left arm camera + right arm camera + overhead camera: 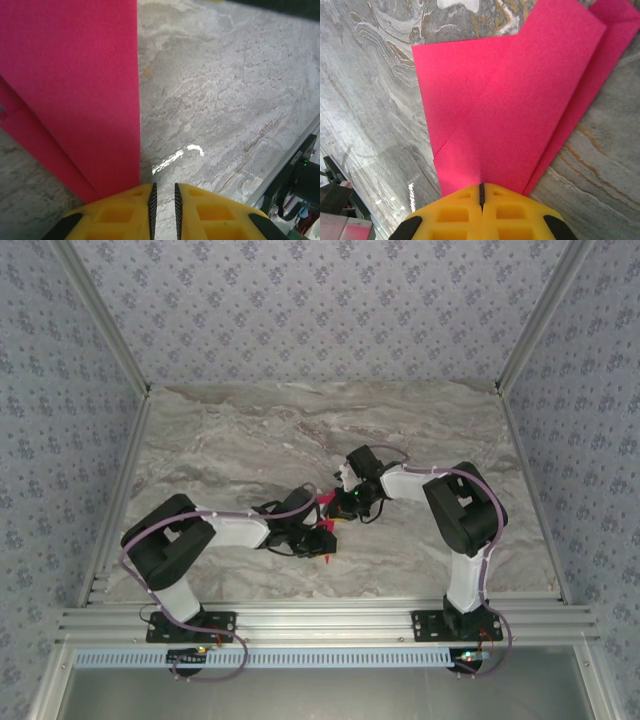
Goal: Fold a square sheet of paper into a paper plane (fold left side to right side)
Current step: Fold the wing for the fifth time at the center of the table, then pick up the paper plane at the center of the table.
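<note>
Right gripper (481, 186) pinching folded paper (520, 110) near centre of worktop (250, 430); left gripper (164, 187) barely parted, empty, beside paper's edge. Risk of slipped layers and skewed crease if dragged without hold-down.

Grey marble tabletop (250, 430), floral-print walls (320, 310) — aluminium rails (320, 621)

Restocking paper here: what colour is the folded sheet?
The sheet is bright magenta-pink, clearest in the right wrist view.
</note>
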Tool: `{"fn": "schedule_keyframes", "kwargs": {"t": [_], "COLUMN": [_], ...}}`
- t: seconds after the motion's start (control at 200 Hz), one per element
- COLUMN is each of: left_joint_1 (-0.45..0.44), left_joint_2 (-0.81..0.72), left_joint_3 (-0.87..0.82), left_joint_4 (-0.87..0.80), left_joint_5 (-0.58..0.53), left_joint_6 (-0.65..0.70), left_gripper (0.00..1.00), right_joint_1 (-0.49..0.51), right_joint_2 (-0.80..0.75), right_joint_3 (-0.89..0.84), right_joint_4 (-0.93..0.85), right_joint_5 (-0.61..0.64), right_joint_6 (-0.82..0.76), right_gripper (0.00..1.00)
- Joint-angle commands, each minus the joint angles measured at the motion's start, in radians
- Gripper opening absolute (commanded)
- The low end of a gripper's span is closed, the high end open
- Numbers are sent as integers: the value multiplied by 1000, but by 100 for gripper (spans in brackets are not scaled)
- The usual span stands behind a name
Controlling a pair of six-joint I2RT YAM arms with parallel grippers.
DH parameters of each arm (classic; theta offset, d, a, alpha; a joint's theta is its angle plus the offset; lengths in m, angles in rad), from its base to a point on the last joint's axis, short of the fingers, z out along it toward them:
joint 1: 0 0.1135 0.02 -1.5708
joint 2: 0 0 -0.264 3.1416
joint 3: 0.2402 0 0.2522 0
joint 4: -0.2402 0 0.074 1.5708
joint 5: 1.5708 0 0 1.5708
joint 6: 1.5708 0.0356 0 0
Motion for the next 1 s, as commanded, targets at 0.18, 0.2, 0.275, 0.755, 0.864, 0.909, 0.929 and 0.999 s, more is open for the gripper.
{"fn": "schedule_keyframes", "kwargs": {"t": [0.18,0.2,0.275,0.755,0.864,0.909,0.929,0.999], "left_joint_1": [-77,-82,-90,59,128,150,157,176], "left_joint_2": [-62,-67,-81,-506,-642,-682,-698,-741], "left_joint_3": [-115,-116,-124,-127,-124,-118,-116,-107], "left_joint_4": [-54,-55,-53,-228,-321,-362,-381,-422], "left_joint_5": [-11,-11,-13,-225,-362,-421,-448,-513], "left_joint_6": [-32,-33,-39,14,32,36,36,43], "left_gripper": [17,17,17,25,33,36,37,41], "right_joint_1": [-23,-22,-22,-45,-26,-6,5,56], "right_joint_2": [57,57,56,-211,-284,-303,-314,-339], "right_joint_3": [-15,-15,-15,74,44,29,21,0], "right_joint_4": [-95,-93,-85,-125,-163,-172,-178,-192], "right_joint_5": [147,147,137,239,319,348,361,420], "right_joint_6": [-19,-19,-18,-89,-92,-81,-74,-43], "right_gripper": [0,0,0,32,39,43,45,53]}}
